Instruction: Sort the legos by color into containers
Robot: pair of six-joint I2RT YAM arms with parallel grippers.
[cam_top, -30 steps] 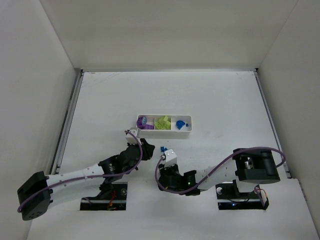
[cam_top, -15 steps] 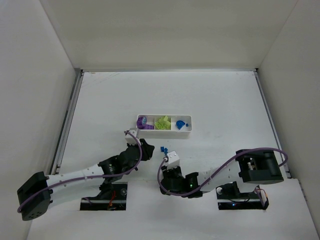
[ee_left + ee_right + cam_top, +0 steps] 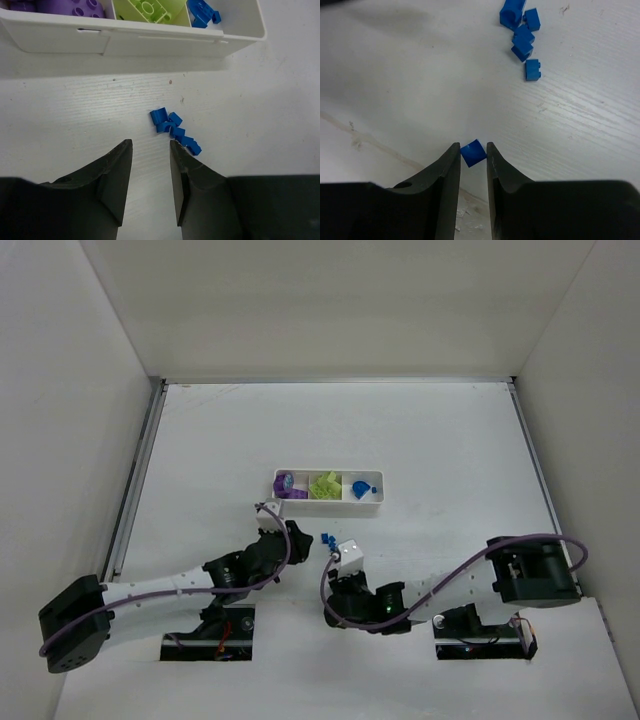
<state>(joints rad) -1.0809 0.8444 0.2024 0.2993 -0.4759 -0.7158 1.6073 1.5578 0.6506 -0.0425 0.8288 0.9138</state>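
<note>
The white tray has three compartments: purple bricks left, lime bricks middle, a blue brick right. In the left wrist view the tray runs along the top. A small cluster of loose blue bricks lies on the table below it, and shows in the top view and in the right wrist view. My left gripper is open and empty, just short of the cluster. My right gripper is shut on one tilted blue brick, back from the cluster.
White walls enclose the table on three sides. A metal rail runs along the left edge. Both wrists sit close together at the near middle, left and right, with purple cables looping over the arms.
My right wrist has drawn back slightly down and right from the blue cluster. My left gripper has edged slightly right toward the cluster. The bricks on the table have not moved.
</note>
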